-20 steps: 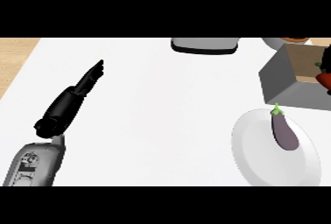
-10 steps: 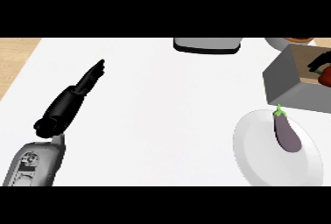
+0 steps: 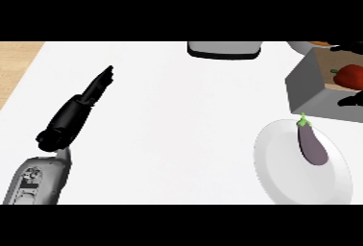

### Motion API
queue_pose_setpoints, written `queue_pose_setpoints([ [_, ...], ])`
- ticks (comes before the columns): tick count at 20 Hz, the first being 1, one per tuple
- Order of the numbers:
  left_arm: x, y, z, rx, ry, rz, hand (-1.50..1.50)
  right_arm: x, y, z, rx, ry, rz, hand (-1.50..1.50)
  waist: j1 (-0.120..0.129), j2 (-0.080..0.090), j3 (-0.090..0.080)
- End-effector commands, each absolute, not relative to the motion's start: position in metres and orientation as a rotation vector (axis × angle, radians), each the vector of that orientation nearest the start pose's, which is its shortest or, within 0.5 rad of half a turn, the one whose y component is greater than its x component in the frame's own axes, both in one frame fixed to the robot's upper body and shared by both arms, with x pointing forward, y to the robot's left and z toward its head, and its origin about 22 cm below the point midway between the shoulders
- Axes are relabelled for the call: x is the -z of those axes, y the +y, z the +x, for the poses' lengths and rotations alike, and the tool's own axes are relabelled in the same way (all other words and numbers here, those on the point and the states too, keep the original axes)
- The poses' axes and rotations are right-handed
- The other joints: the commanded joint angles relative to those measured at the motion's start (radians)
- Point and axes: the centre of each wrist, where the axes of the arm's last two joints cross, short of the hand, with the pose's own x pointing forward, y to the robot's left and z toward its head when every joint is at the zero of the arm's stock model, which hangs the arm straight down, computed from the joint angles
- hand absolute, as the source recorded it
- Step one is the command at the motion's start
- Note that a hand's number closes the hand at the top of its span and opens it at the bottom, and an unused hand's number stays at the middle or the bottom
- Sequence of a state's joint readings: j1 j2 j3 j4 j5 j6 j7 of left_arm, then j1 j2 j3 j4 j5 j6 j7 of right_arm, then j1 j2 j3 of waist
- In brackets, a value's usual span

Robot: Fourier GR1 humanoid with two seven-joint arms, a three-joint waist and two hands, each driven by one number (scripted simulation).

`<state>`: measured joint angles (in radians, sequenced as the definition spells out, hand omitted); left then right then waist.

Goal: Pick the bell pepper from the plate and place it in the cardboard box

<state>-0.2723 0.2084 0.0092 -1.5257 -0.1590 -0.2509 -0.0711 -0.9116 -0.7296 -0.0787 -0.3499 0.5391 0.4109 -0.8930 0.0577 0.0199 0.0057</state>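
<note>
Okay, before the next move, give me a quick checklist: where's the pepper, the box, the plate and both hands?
1. Red bell pepper off the white round plate: ok.
2. Pepper within the opening of the grey-sided cardboard box: ok; whether it rests on the bottom: cannot tell.
3. Right hand let go of the pepper: cannot tell, only dark parts show at the right edge.
4. Plate holds only the purple eggplant: ok.
5. Left hand away from box and plate, far left on the counter: ok.
</note>
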Motion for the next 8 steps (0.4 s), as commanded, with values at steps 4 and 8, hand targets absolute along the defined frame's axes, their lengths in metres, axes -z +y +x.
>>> queue_pose_setpoints([
  [4,-0.074,0.245,0.304,0.574,-1.793,0.050,0.00,-0.146,-0.462,0.392,-0.562,-1.783,0.146,-1.50,0.004,0.006,0.000],
  [8,-0.072,0.249,0.302,0.569,-1.792,0.048,0.00,-0.165,-0.482,0.383,-0.447,-1.789,0.146,-1.50,0.015,0.015,0.002],
])
